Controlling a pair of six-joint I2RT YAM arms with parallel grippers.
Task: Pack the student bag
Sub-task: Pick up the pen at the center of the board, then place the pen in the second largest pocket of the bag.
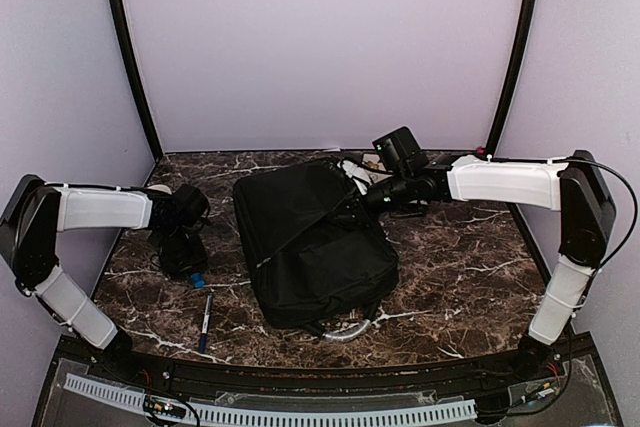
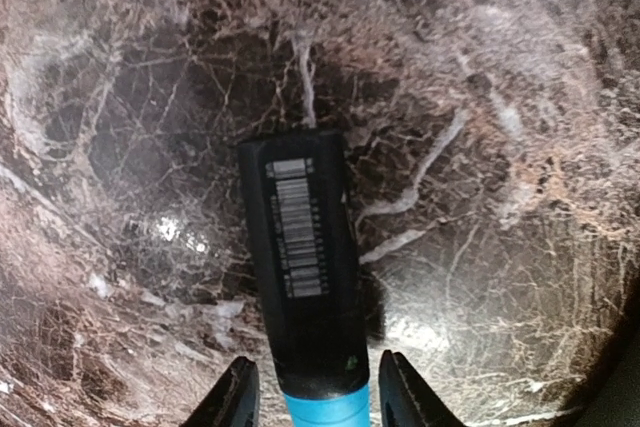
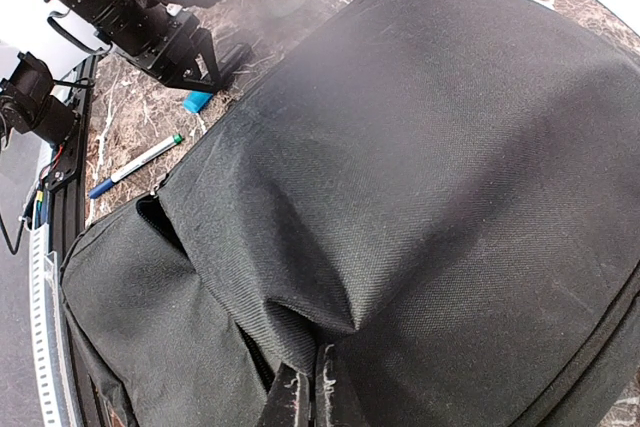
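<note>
Well, far left of the student bag (image 1: 315, 247), the left claw (image 2: 316, 367) is down at the tabletop (image 1: 470, 267). Its jaws are narrowly apart and straddle a black tube (image 2: 300, 247) w/ a barcode label and a blue end, prob. a marker or glue stick. A thin gap shows on each side of the tube, so by my read there's no grip yet.

To do this pickup well, centre the tube btw the jaws and close on the black body, not the blue end. It looks round and smooth, so an off-centre squeeze could roll it or squirt it out. Then lift straight up before swinging toward the bag.

A pen (image 1: 206, 319) lies flat just left of the bag's near-left corner, apart from the tube. Leave it alone for now and don't drag the arm over it.

The bag itself lies flat mid-tabletop, turned at an angle, w/ its soft cloth slack and creased.

At the bag's far-right edge the right claw (image 3: 306, 387) is nearly closed, pinching a fold of the black fabric that bunches up right at the tips. I reckon it's there to hold the mouth up. Can't tell from here whether the zip under that fold is open.

Good practice for the R side:
- Keep the pinch firm.
- Raise the cloth enough to make a clear gap.
- Hold steady w/o jerks, since soft fabric slips.

The L side should then bring the tube in low, across the bag toward that raised edge.
</note>
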